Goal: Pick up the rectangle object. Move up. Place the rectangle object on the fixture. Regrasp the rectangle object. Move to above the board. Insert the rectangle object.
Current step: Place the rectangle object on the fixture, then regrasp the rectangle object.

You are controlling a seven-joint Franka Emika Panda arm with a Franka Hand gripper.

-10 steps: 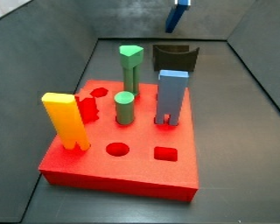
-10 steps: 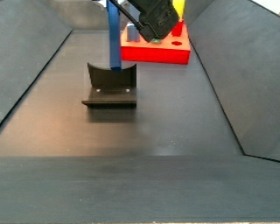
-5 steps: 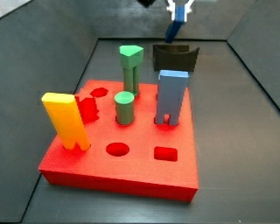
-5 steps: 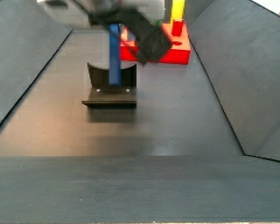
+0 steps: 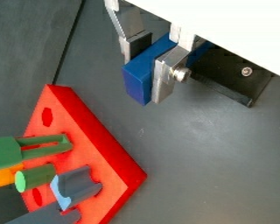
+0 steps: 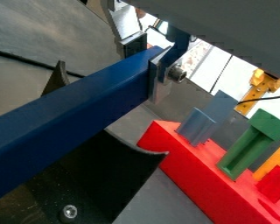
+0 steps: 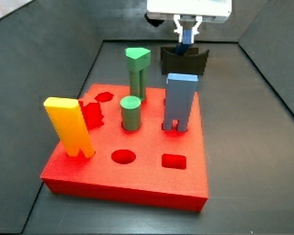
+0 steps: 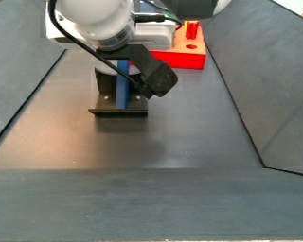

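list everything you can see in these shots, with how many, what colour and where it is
rectangle object: one, dark blue, clamped between the fingers, over the fixture
fixture: one, black, on the floor, apart from the board
board: one, red, on the floor
tall peg: one, green, standing in the board
short peg: one, green, standing in the board
legged block: one, light blue, standing in the board
yellow block: one, at the board's edge
small red piece: one, beside the short peg
gripper: one, white with silver fingers, above the fixture, shut on the rectangle object

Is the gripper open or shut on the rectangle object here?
Shut: the gripper has its fingers against the rectangle object above the fixture.
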